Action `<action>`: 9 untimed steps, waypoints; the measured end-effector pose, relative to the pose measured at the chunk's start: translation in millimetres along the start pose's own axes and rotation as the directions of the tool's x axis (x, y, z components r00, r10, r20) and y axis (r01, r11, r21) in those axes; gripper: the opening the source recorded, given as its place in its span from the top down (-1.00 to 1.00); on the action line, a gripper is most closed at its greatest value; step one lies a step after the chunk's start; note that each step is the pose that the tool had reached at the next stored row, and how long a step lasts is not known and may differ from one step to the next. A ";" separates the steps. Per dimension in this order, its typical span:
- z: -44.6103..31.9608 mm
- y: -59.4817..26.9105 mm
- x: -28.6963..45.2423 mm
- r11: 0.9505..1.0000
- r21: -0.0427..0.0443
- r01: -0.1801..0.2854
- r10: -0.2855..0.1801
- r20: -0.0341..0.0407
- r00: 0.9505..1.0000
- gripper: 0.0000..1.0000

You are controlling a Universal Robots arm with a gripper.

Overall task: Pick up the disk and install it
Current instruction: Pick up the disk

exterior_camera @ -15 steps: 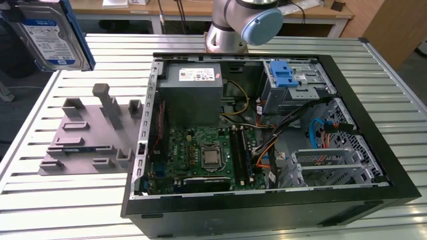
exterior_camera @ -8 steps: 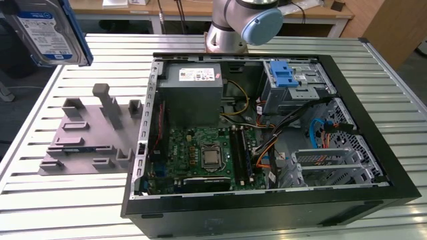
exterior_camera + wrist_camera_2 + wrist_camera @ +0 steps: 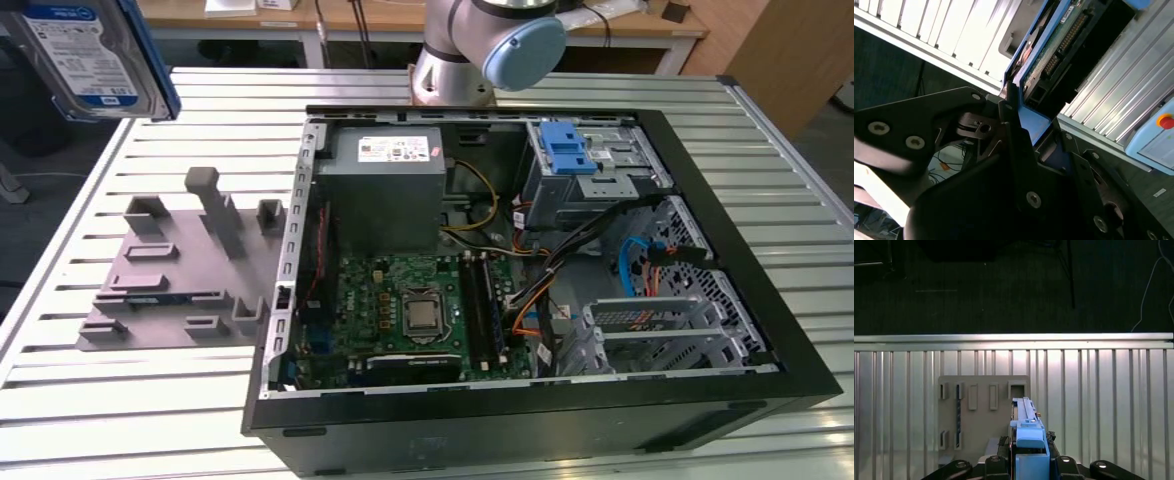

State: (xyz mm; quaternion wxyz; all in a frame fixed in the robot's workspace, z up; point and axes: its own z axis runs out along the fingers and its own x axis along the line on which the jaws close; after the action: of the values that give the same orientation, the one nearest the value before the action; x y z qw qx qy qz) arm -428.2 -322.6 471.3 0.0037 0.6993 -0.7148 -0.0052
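Disk (image 3: 80, 50) hung in the air at the far corner on the exterior view's left. It was lifted clear of the slatted metal table (image 3: 160, 400) and well apart from the open computer case (image 3: 534, 420). Its blue-and-white label faced the camera, and a blue frame ran down its edge. It was not in the case.

Gripper (image 3: 1029, 117), second wrist view: black fingers (image 3: 1010, 107) were closed tight on the blue frame of the disk (image 3: 1054, 50), one on each side. No gap was visible between fingers and frame. The disk's green board and connector row pointed away from the gripper. A red button (image 3: 1165, 121) sat on a pale box at the table edge.

First wrist view showed the same hold. The gripper (image 3: 1029, 462) was drawn in narrow, and the disk (image 3: 1026, 427) was seen edge-on, standing out from between the fingers. Behind the disk lay a grey holder plate (image 3: 984, 410) with upright slots, flat on the table slats (image 3: 1104, 390).

Exterior view, other items:
- The holder plate (image 3: 174, 270) sat on the table just beside the case, on the exterior view's left.
- The case lay on its side with the panel off.
- A green circuit board (image 3: 400, 310) sat towards the near side.
- A grey power box (image 3: 387, 190) sat towards the far side.
- A blue latch (image 3: 567, 150) sat on the drive cage at the far corner on the exterior view's right.
- The arm's base (image 3: 467, 50) stood at the table's far edge, behind the case.
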 end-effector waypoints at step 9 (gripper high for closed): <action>-14.6 0.2 0.0 1.000 0.000 0.000 0.000 0.000 1.000 0.27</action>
State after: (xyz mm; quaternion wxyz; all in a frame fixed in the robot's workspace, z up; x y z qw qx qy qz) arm -428.3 -322.6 485.9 0.0036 0.6993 -0.7148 -0.0053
